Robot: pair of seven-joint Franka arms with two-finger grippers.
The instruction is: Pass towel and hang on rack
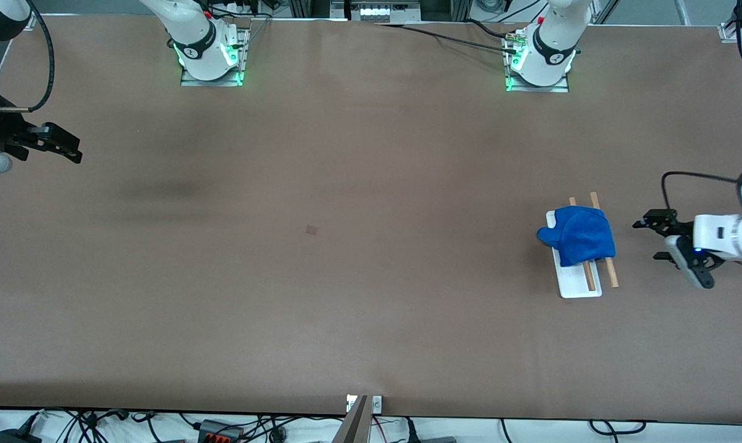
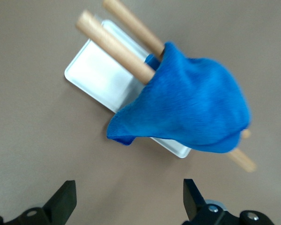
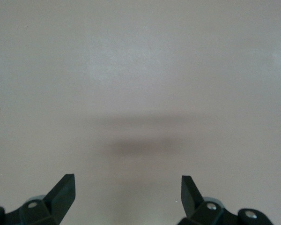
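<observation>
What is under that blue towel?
The towel hangs over two wooden rods of the rack, above its white base. The rods' middle, part of the base and the upright post are covered.

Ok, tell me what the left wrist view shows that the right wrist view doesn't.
Only the left wrist view shows the blue towel draped over the two wooden rods of the rack, whose white base sits beneath, with the open left pincer empty and clear of the cloth. The right wrist view shows a soft shadow on the surface, with the open right pincer holding nothing. Both share the brown table and a pair of spread black fingers.
</observation>
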